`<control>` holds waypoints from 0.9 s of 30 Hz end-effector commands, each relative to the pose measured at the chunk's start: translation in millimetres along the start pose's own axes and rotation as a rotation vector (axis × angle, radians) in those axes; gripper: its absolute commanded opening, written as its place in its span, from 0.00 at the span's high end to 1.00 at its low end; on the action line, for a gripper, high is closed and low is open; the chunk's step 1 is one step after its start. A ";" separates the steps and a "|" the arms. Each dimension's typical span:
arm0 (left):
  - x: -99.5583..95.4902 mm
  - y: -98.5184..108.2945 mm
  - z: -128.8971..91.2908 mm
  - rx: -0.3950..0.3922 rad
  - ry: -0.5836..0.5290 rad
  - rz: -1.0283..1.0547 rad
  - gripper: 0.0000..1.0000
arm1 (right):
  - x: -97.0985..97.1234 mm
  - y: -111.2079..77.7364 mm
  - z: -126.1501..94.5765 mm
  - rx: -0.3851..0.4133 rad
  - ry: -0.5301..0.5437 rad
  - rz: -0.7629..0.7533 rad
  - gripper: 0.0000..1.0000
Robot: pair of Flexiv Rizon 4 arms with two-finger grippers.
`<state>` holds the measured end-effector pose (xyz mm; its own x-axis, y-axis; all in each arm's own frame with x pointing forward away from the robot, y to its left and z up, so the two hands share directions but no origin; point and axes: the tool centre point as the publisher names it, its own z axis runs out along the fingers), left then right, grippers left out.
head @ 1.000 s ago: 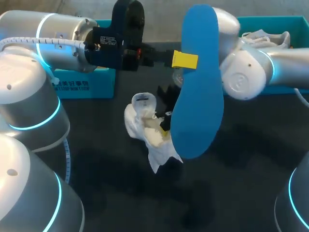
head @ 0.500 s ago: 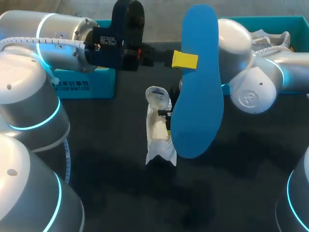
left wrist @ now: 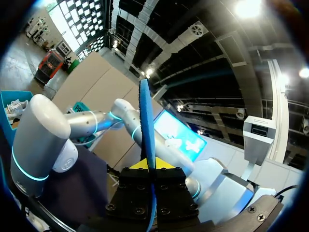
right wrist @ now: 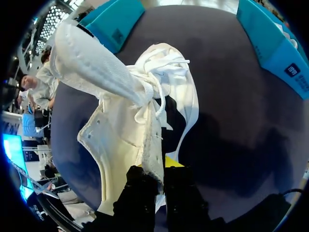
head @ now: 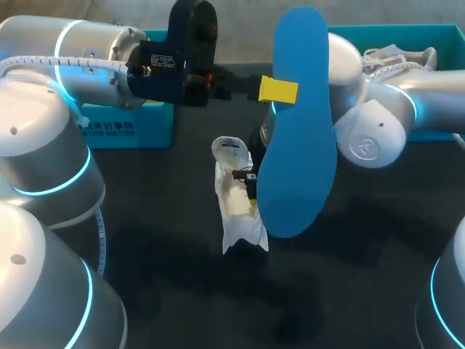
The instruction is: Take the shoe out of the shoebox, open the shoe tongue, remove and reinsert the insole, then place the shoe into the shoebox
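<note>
At the left of the head view, the left arm (head: pixel 80 51) reaches in across the top of the frame, just where it was a second ago. Behind it, at the upper left, a teal box (head: pixel 129 125) sits on the dark table (head: pixel 349 276).

Near the middle, the white shoe (head: pixel 236 207) hangs upright with its opening toward the top. A second ago it was tilted, at about the same height and slightly further left, with its tongue end toward the upper left. Half a second ago it was already upright and just a little to the right of where it is now. The right gripper (head: pixel 250 186) pinches the shoe's upper edge. In the right wrist view the fingers are pressed together on that cloth edge, beside the laces, and the shoe dangles ahead of them over the table.

Right of the shoe, the blue insole (head: pixel 298 131) stands tall from the top of the frame down past the middle, and it has not moved. The left gripper (head: pixel 280 90) clamps it at its upper part. In the left wrist view the insole shows edge-on, with the yellow tips tight on both its faces.

Further right, the right arm (head: pixel 374 134) has swung its elbow a little down and to the right since a second ago. At the upper right, a second teal box (head: pixel 436 33) holds another white shoe (head: pixel 399 57).
</note>
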<state>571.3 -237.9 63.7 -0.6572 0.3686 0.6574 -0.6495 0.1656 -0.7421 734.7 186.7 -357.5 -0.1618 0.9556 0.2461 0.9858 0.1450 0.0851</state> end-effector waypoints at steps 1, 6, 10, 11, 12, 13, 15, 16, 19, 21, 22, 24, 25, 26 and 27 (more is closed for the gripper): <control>-0.1 0.8 0.3 0.001 0.000 0.000 1.00 | -1.4 -1.8 9.3 0.001 0.009 0.009 1.00; -0.1 0.8 0.3 0.001 0.000 0.000 1.00 | -3.0 -4.0 17.3 -0.009 0.031 0.042 1.00; -0.1 0.8 0.3 0.001 0.000 0.000 1.00 | -3.0 -6.1 16.7 0.007 0.038 0.063 0.18; -0.1 0.8 0.3 0.001 0.000 0.000 1.00 | -2.5 -6.8 15.1 0.007 0.041 0.066 0.00; -0.1 0.8 0.3 0.001 0.000 0.000 1.00 | -1.3 -7.7 11.5 0.010 0.044 0.073 0.00; -0.1 0.8 0.3 0.001 0.000 0.000 1.00 | -0.6 -8.0 9.3 0.010 0.044 0.074 0.00; -0.1 0.8 0.3 0.001 0.000 0.000 1.00 | 0.7 -8.6 2.3 0.009 0.045 0.079 0.00; -0.1 0.8 0.3 0.001 0.000 0.000 1.00 | 1.6 -8.2 -2.1 0.008 0.046 0.077 0.00; -0.1 0.8 0.3 0.001 0.000 0.000 1.00 | 3.1 -5.4 -12.8 -0.011 0.074 0.067 0.00; -0.1 0.8 0.3 0.001 0.000 0.000 1.00 | 3.8 -3.9 -16.8 -0.017 0.075 0.055 0.00; -0.1 0.8 0.3 0.001 0.000 0.000 1.00 | 3.8 -3.9 -16.8 -0.017 0.075 0.055 0.00; -0.1 0.8 0.3 0.001 0.000 0.000 1.00 | 3.8 -3.9 -16.8 -0.017 0.075 0.055 0.00; -0.1 0.8 0.3 0.001 0.000 0.000 1.00 | 3.8 -3.9 -16.8 -0.017 0.075 0.055 0.00; -0.1 0.8 0.3 0.001 0.000 0.000 1.00 | 3.8 -3.9 -16.8 -0.017 0.075 0.055 0.00; -0.1 0.8 0.3 0.001 0.000 0.000 1.00 | 3.8 -3.9 -16.8 -0.017 0.075 0.055 0.00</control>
<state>571.3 -237.9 63.8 -0.6572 0.3686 0.6574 -0.6495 0.1656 -0.7421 731.4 188.4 -341.5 -0.1108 0.9416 0.3181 0.9926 0.0886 0.0833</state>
